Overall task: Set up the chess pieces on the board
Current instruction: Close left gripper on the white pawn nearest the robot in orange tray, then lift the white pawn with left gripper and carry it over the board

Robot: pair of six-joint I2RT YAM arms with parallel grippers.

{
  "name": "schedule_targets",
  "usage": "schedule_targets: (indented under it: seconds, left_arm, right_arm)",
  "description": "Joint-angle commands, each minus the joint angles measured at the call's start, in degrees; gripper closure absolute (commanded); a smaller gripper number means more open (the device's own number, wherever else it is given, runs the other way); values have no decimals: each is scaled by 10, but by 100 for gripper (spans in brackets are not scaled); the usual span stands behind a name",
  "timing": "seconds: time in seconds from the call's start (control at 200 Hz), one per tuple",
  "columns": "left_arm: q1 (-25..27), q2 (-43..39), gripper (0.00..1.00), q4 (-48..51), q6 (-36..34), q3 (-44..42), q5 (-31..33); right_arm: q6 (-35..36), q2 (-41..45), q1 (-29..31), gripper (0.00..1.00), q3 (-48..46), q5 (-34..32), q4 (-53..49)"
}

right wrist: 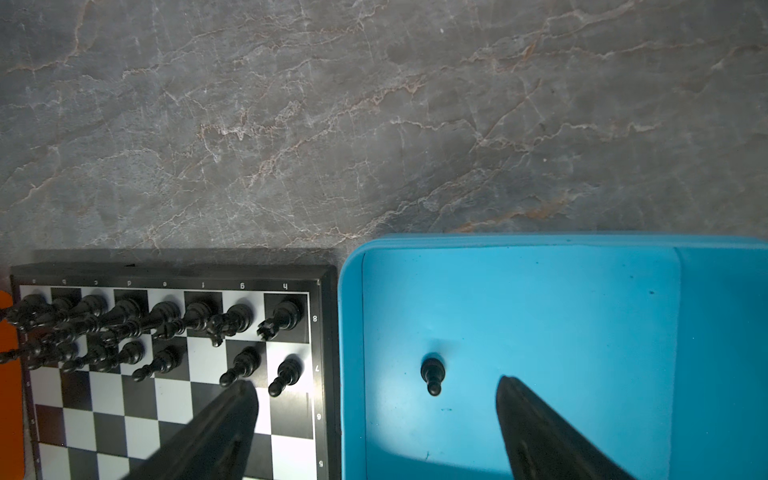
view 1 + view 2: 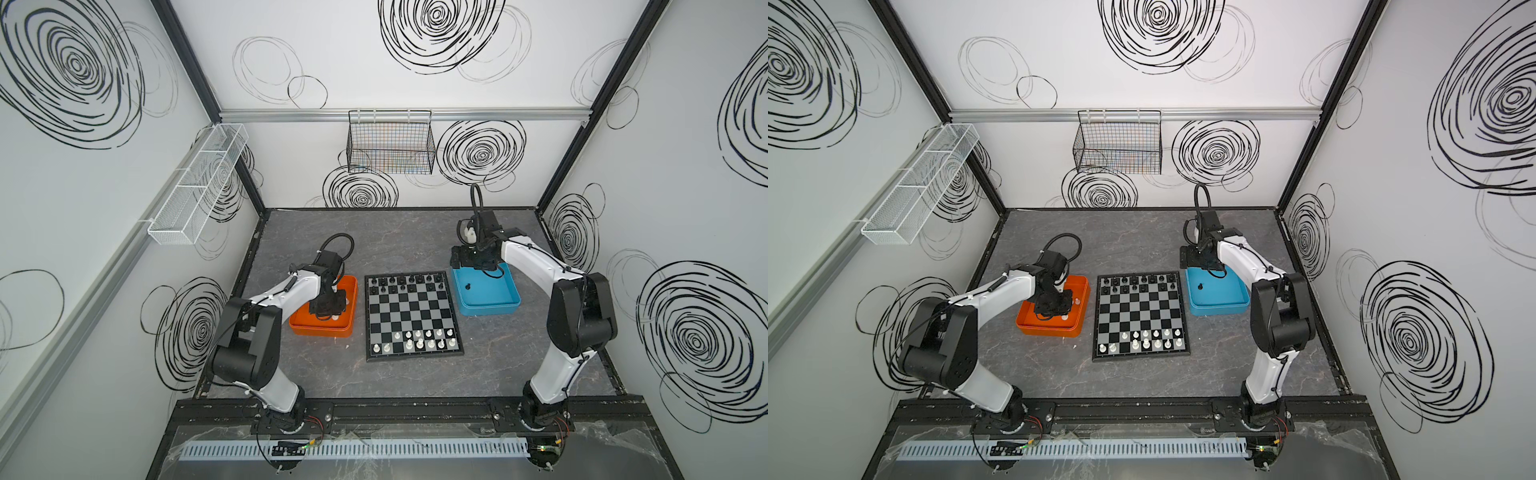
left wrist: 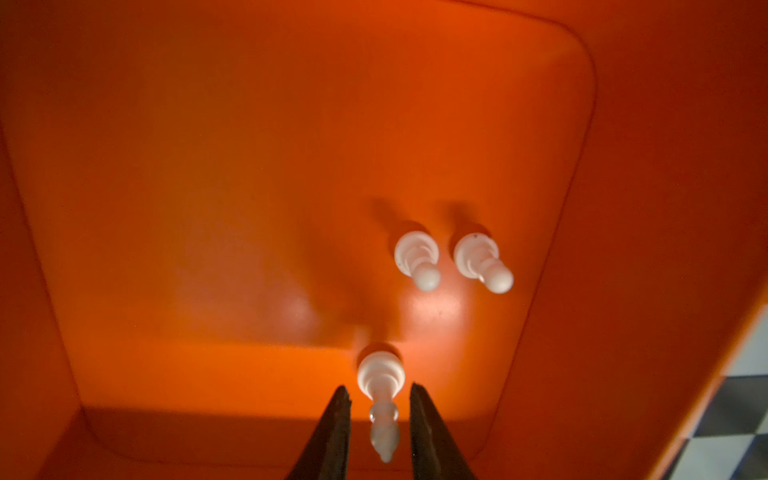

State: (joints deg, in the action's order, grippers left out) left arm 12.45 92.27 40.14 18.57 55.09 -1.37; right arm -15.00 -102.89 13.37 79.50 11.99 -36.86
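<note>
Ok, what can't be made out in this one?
Left wrist view: the kind of white piece between the left claw's jaws; its head is blurred.
Top views: that claw's tips, covered by its wrist inside the orange tray.
Top views: kinds of white pieces on the board; too small.
Right wrist view: black pieces near the frame edge overlap; one is cut off.

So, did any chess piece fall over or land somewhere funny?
No, nothing stands out. Every piece I can make out stands upright. One black pawn sits in the blue tray, and three white pieces sit in the orange tray.
</note>
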Motion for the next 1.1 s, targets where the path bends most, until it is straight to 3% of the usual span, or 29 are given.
schedule_targets:
  seconds: [0.0,0.435,0.7,1.096]
  left_arm:
    - [6,10,73,-5,2,-8,4]
    - [8,9,86,-1,2,-6,9]
    - [12,-2,90,14,2,4,14]
    - [37,-52,91,111,-7,106,32]
  right_arm:
    - [5,-1,-4,6,-8,0,7]
    - [6,-1,-7,6,-11,0,8]
    - [6,-1,-8,6,-5,1,6]
    - [8,0,-10,6,3,1,2]
